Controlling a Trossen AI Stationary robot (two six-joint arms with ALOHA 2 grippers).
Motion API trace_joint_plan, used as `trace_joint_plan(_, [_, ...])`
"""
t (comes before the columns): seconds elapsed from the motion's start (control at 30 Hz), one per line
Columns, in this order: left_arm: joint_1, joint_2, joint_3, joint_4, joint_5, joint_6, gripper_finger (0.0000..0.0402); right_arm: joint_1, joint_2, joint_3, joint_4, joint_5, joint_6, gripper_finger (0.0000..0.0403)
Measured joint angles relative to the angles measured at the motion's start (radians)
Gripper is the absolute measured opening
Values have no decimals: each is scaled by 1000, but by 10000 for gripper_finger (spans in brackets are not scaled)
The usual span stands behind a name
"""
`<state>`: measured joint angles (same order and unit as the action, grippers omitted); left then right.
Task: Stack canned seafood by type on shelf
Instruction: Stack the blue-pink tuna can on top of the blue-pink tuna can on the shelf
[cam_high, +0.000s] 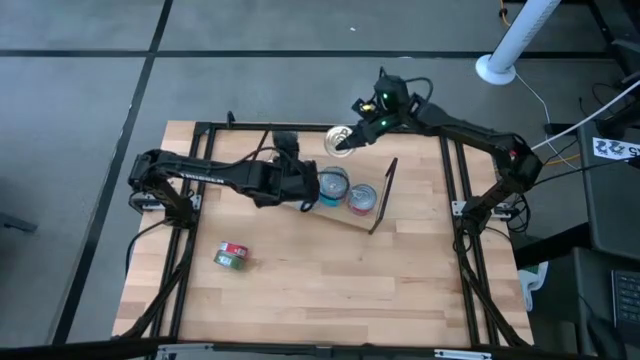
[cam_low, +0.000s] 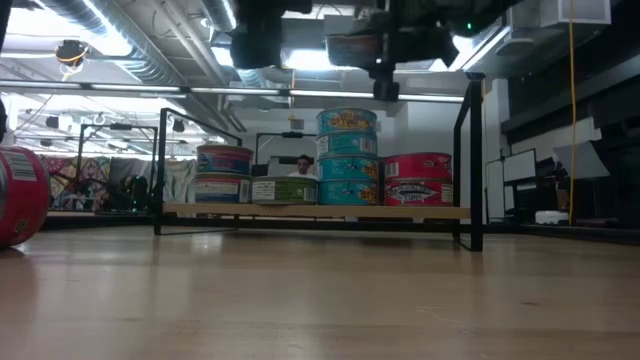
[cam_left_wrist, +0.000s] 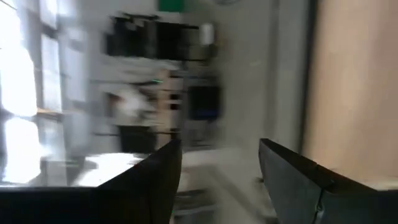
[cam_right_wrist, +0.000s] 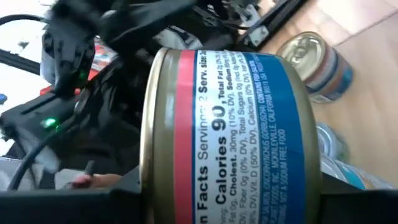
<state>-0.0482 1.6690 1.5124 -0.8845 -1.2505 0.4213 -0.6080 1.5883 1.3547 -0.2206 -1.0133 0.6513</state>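
Observation:
My right gripper is shut on a can with a gold rim and a blue and red label, high over the far part of the shelf. On the shelf board stand a blue pair, a green-labelled can, a teal stack of four and a red pair. Another red-green can lies on its side on the tabletop. My left gripper hangs open and empty above the shelf's left part. My right gripper pinches the can between its two fingers. In the right wrist view one finger stands at each flat end of the can, beside the gold rim. The can is lifted clear, above the stacks.
Black frame bars run along both sides of the wooden tabletop. The near half of the tabletop holds only the lone red-green can. The shelf's black wire legs rise at its ends. A white post base stands beyond the far right corner.

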Motion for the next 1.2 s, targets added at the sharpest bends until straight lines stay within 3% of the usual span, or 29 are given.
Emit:
trace_joint_plan(0.13, [30,-34,0,-133,189,-331,210,11,0,-86,220,-10,28,177])
trace_joint_plan(0.27, [73,-65,0,-163,350,-535,210,37,0,-124,342,-9,10,177])
trace_joint_plan(0.47, [133,-89,0,-160,618,-723,210,74,0,-126,349,-12,-117,177])
trace_joint_plan(0.63, [183,-122,0,-148,814,-741,210,67,0,-126,347,-27,-164,177])
trace_joint_plan(0.93, [375,-317,0,-127,954,-693,177,44,0,-126,345,-17,-249,177])
trace_joint_plan(1.1, [470,-352,0,-20,991,-907,168,46,0,-126,345,-13,-308,177])
trace_joint_plan(1.2, [482,-340,0,39,1014,-943,168,46,0,-126,346,5,-320,177])
